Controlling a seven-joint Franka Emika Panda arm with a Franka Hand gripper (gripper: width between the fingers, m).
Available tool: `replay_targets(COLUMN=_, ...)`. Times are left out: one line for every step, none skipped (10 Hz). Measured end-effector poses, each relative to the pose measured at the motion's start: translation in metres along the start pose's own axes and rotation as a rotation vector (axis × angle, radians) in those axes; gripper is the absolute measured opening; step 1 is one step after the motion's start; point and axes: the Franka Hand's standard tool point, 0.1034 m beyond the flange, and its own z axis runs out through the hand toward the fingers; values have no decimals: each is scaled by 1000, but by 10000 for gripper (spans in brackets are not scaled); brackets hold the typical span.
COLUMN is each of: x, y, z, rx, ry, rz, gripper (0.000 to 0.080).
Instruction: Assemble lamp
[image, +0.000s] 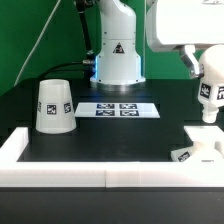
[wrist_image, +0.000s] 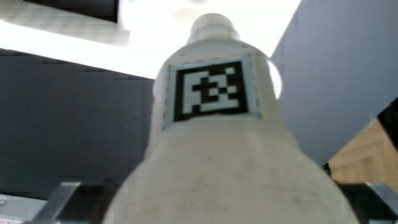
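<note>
My gripper (image: 200, 68) is shut on the white bulb (image: 209, 92) at the exterior view's right. It holds the bulb with the neck pointing down, just above the low square base (image: 203, 142). I cannot tell whether the neck touches the base. In the wrist view the bulb (wrist_image: 214, 130) fills the frame, tag facing the camera, with my gripper (wrist_image: 214, 205) closed around its round body and the dark fingers (wrist_image: 54, 200) showing at either side. The cup-like shade (image: 54, 105) stands wide end down at the exterior view's left, apart from the rest.
The marker board (image: 117, 108) lies flat in the middle of the black table. A white raised rim (image: 100, 168) runs along the front and left edges. The robot's own pedestal (image: 118, 55) stands behind the marker board.
</note>
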Motion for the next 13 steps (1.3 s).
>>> replay_targets(x=0, y=0, z=0, rx=0, ry=0, rz=0, gripper=576)
replay_targets(x=-1, y=0, z=3, rx=0, ry=-2, rz=0, gripper=576)
replay_targets(x=1, y=3, z=8, rx=0, ry=-2, rz=1, gripper=576)
replay_targets(x=3, y=6, z=12, rx=-2, ry=-1, rz=4, gripper=576)
replay_targets(x=3, y=8, z=16, rx=-2, ry=-3, rz=7, gripper=576)
replay_targets(x=1, y=10, z=18, rx=-4, ry=-5, rz=5, gripper=576)
replay_targets(x=0, y=10, z=19, rx=-4, ry=-7, rz=5, gripper=576)
replay_targets(x=-3, y=10, z=20, rx=-4, ry=-8, rz=4, gripper=576)
replay_targets(x=-6, y=9, z=22, rx=-5, ry=-5, rz=3, gripper=576)
replay_targets(x=-6, y=7, z=23, rx=-7, ry=7, rz=1, gripper=576)
replay_targets(x=-7, y=6, z=24, rx=-12, ry=30, rz=-2, gripper=576)
replay_targets(x=-11, y=4, z=28, rx=-16, ry=44, rz=-5, gripper=577)
replay_targets(x=-15, y=4, z=30, rx=-18, ry=49, rz=-6, gripper=577)
